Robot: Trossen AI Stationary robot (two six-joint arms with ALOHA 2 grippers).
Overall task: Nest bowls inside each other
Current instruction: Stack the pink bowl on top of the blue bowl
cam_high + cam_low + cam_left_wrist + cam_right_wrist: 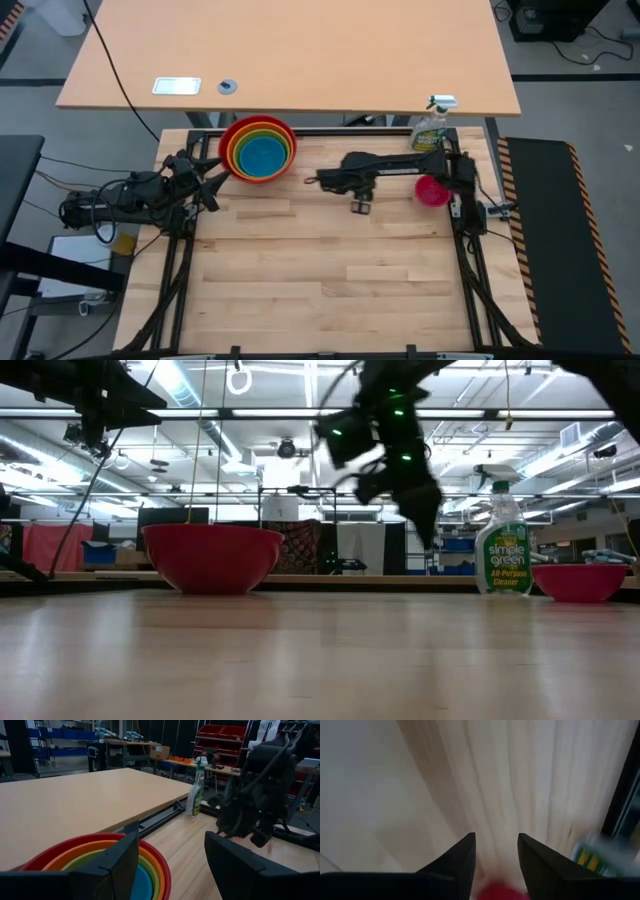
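Note:
A red bowl point(258, 150) stands on the wooden table at the far left, with orange, lime green and blue bowls nested inside it point(100, 865). The small magenta bowl point(432, 190) rests on its base at the far right, beside the right arm's base. My right gripper point(360, 207) hangs open above bare table between the two, pointing steeply down, with nothing between its fingers point(496, 836). My left gripper point(218, 180) waits open and level just near-left of the stack, touching nothing point(172, 832).
A clear spray bottle point(432, 125) with a green label stands at the table's far right corner, behind the magenta bowl point(580, 580). A larger tan desk point(290, 50) lies beyond the far edge. The near half of the wooden table point(320, 290) is bare.

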